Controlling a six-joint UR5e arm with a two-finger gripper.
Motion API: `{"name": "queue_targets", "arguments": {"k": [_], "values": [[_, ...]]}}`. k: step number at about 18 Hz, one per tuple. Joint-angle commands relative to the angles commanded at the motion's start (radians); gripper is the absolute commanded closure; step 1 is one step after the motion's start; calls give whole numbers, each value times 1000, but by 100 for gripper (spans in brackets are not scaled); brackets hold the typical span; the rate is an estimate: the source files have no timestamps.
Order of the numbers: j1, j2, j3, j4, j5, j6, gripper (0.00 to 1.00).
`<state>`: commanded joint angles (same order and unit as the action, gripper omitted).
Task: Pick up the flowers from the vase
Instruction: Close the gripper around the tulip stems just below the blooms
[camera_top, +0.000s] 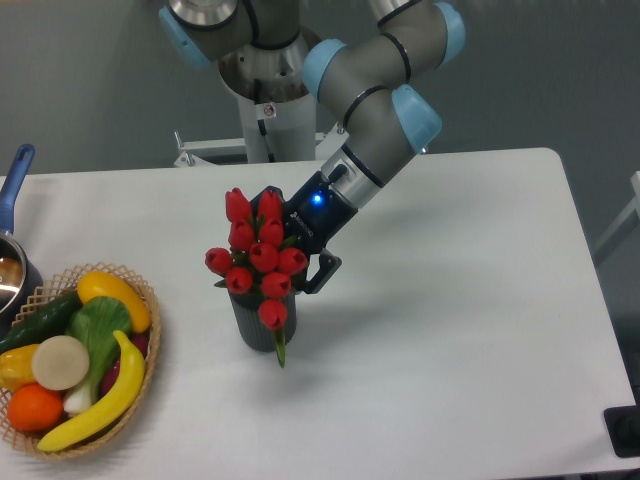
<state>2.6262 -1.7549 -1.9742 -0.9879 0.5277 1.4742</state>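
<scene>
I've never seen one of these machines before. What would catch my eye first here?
A bunch of bright red tulip buds standing in a small dark grey ribbed vase near the middle of the white table. The grey and pale blue robot arm reaches down from behind, its black tool with a blue light pressed in among the blooms. At the left edge sits a wicker basket of colourful fruit and vegetables.

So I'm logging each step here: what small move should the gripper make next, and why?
Probably close the fingers. The gripper sits pressed into the right side of the flowers, above the vase, though its fingertips are hidden behind the buds, so its hold cannot be confirmed.
</scene>
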Motion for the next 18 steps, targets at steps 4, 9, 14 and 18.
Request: {"name": "queue_targets", "arguments": {"k": [4, 9, 14, 18], "values": [[3, 0, 0, 0, -3, 0, 40], [9, 0, 0, 0, -5, 0, 46], [17, 2, -2, -2, -18, -2, 52], [21, 5, 6, -2, -46, -12, 52]]}}
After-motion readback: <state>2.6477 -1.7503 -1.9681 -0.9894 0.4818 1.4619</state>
